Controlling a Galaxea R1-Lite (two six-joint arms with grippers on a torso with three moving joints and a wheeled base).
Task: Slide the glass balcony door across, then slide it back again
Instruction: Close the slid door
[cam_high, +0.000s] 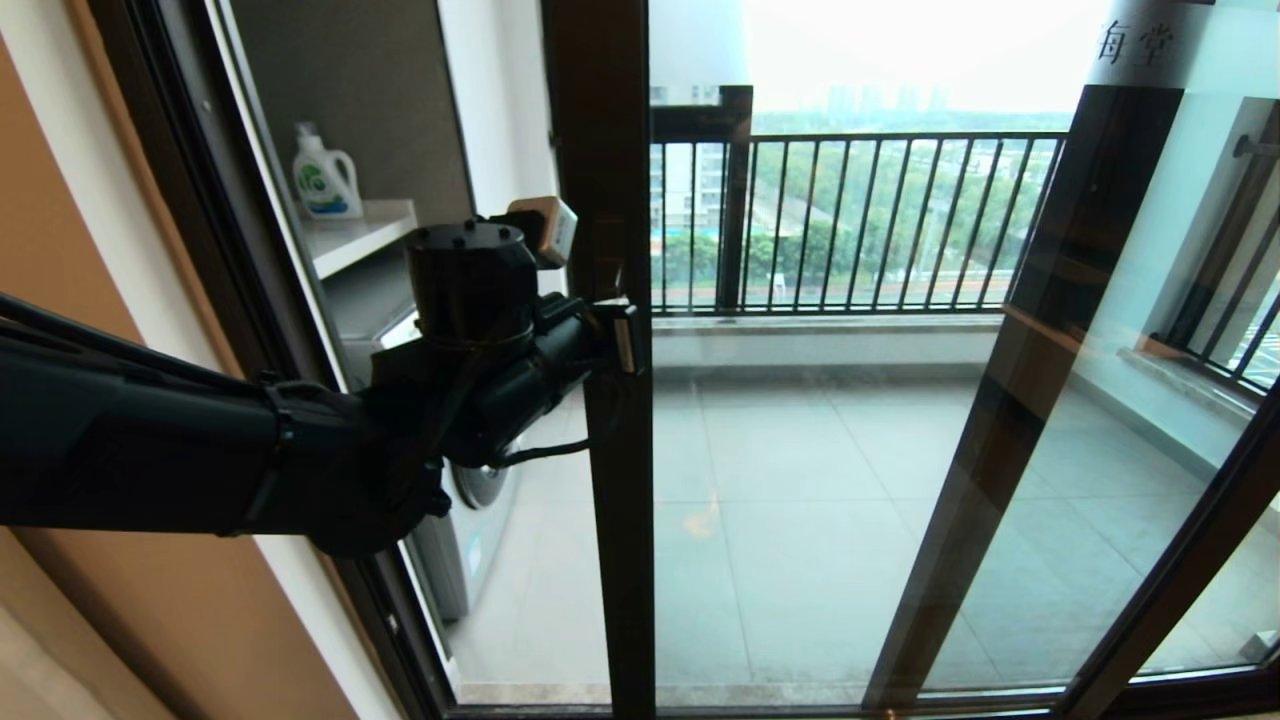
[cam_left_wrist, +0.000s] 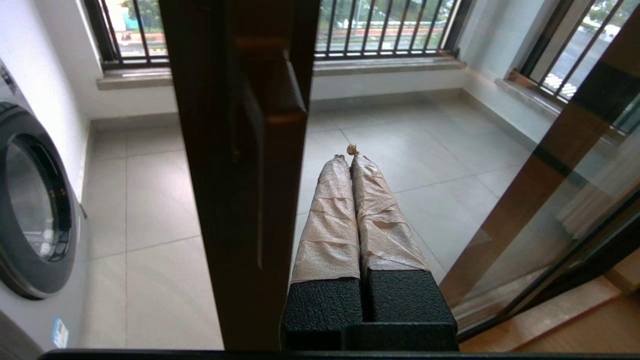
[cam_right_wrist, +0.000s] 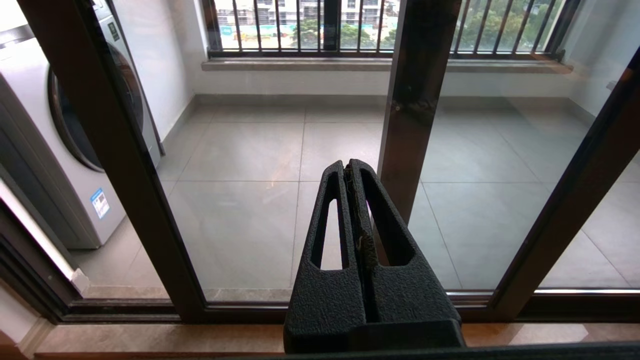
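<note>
The glass balcony door shows as clear glass with a dark vertical stile (cam_high: 620, 520) mid-frame and a frosted strip with characters (cam_high: 1140, 45) at the top right. My left arm reaches in from the left. Its left gripper (cam_high: 628, 340) is shut on nothing, at the stile's right edge at handle height. In the left wrist view the taped fingers (cam_left_wrist: 330, 210) lie pressed together, and the left gripper (cam_left_wrist: 348, 156) rests alongside the stile (cam_left_wrist: 235, 200) with its dark bar handle (cam_left_wrist: 254, 165). The right gripper (cam_right_wrist: 347, 165) is shut and empty, low before the glass near the bottom track (cam_right_wrist: 240, 305).
A second dark stile (cam_high: 1040, 380) slants behind the glass on the right. A washing machine (cam_left_wrist: 35, 200) stands on the balcony at left, and a detergent bottle (cam_high: 325, 175) sits on a shelf above it. Black railings (cam_high: 850, 220) line the outer window. A beige wall (cam_high: 120, 240) is at the left.
</note>
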